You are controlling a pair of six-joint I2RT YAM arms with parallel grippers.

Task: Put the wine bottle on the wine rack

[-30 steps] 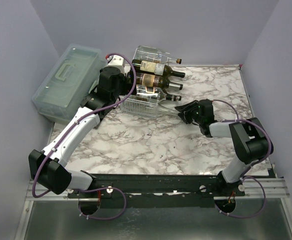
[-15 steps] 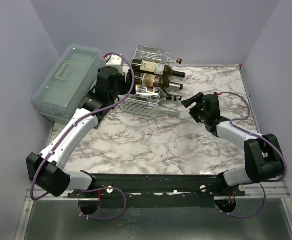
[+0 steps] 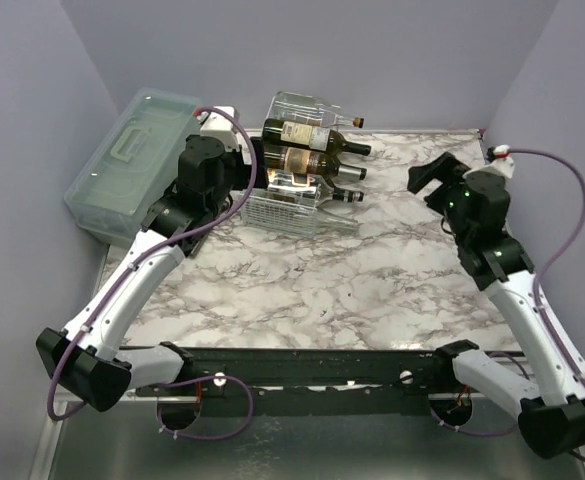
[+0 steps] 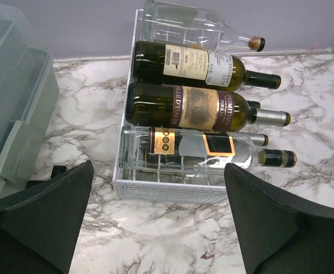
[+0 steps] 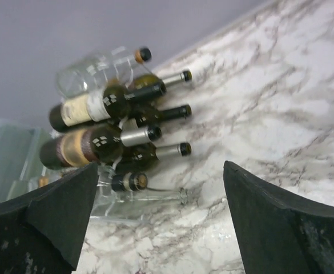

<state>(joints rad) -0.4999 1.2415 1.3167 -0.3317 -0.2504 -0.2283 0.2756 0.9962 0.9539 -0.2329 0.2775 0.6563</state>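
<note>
L arm + R arm both reaching out over marbled table. L jaws standing wide open, gripping nothing, hovering just beside base end of wine rack. R jaws also gaping, empty, raised above table on the neck side, well apart from rack. Judging L arm the nearer one.

Reading the wine bottle as the clear one w/ black-orange label, lying in lowest front tier, touching neither pair of jaws. Placement looking done, only arm retreat remaining.

Long axis running L-R across rack: base toward L arm, neck pointing toward R arm. Any re-grip prob needing R coming in at neck end, or L dropping on the body from above.

Stacking up behind it, same orientation: dark bottle w/ brown label, green bottle w/ white label, clear corked bottle on top tier.

Counting: 1 rack, 4 bottles w/ bodies showing, approx 8 necks poking out, so more prob hiding underneath; not managing an exact total.

Sitting far L: 1 pale-green lidded box, apart from rack.
</note>
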